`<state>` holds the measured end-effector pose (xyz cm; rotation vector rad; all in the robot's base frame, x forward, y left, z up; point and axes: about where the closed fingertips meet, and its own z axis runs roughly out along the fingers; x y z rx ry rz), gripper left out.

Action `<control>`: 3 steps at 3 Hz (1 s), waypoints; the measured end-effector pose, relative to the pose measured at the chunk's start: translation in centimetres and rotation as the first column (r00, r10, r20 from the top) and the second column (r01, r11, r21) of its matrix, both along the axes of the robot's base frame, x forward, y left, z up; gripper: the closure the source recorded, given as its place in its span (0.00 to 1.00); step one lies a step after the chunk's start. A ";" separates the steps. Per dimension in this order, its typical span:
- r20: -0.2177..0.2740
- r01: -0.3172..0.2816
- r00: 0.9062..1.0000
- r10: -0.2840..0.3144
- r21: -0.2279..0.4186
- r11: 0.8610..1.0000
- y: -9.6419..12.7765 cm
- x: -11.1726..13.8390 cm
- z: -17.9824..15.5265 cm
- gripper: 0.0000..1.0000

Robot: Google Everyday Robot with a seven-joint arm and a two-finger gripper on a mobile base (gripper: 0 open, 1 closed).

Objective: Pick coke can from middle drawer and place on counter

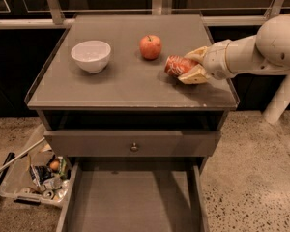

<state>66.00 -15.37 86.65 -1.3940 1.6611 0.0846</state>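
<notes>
The coke can (175, 65), red with a silvery end, lies on its side low over the right part of the grey counter (125, 83), at or just above its surface. My gripper (188, 66) comes in from the right and is opening around the can, one finger behind it and one in front. The open drawer (130, 197) below the knobbed drawer front shows a bare grey floor.
A red-orange apple (151, 46) stands just left of and behind the can. A white bowl (91, 56) sits at the counter's left. A clear bin of trash (38, 178) lies on the floor at the left. A white post (280, 100) stands at the right.
</notes>
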 end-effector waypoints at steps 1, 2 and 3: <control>0.000 0.000 1.000 0.000 0.000 1.000 0.0 0.0 0.0 0.39; 0.000 0.000 1.000 0.000 0.000 1.000 0.0 0.0 0.0 0.15; 0.000 0.000 1.000 0.000 0.000 1.000 0.0 0.0 0.0 0.00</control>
